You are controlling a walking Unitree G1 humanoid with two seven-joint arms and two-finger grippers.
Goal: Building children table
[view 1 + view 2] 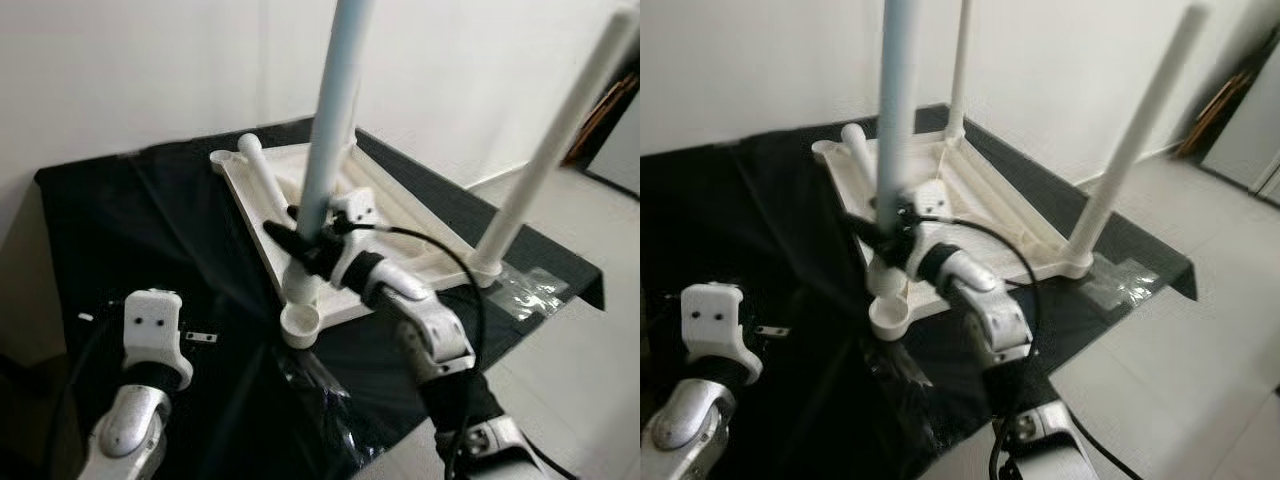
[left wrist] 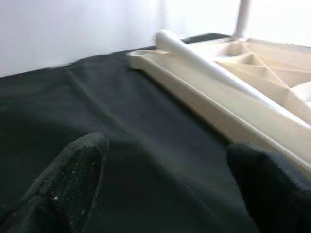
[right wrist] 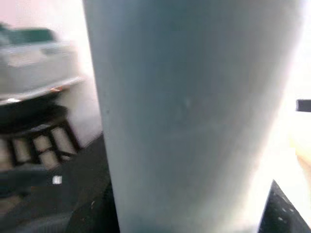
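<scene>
Right gripper (image 1: 300, 238) fingers clamp upright leg (image 1: 330, 120); left spread.

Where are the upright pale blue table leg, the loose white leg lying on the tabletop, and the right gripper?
Pale blue table leg (image 1: 330, 120), left eye view, mid-shaft.
Loose white leg (image 1: 262, 178), left eye view, mid-length.
Right gripper (image 1: 298, 243), left eye view, between fingertips.

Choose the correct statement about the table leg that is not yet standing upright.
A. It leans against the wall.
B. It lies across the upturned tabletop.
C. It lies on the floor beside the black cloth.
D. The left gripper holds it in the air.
B: the loose leg lies across the upturned tabletop, while the right gripper has its jaws shut on the upright leg and the left gripper hovers open over the black cloth.
</scene>
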